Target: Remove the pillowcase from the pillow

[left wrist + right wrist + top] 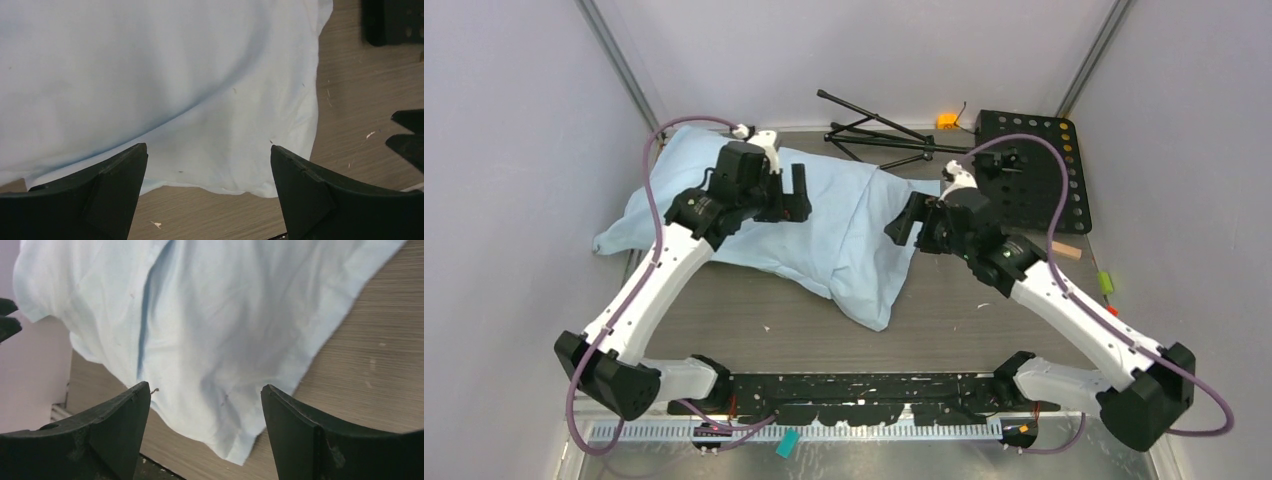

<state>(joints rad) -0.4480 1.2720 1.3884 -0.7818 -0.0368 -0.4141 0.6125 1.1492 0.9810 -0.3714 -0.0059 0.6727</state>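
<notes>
The light blue pillowcase (844,240) lies stuffed and bulging across the back left of the wooden table, one corner pointing toward the front. The white pillow is hidden inside it. My left gripper (786,200) hovers open over the middle of the case. In the left wrist view its jaws (207,146) stand wide apart above the case's edge (175,75), holding nothing. My right gripper (902,228) is open just beside the case's right edge. In the right wrist view it (205,385) is open above a hanging corner of the fabric (215,315).
A black folded tripod (879,130) lies behind the case at the back. A black perforated board (1034,165) sits at the back right, with a small orange block (946,121) beside it. A wooden dowel (1069,252) and a green marker (1106,283) lie at the right. Grey walls close in on three sides.
</notes>
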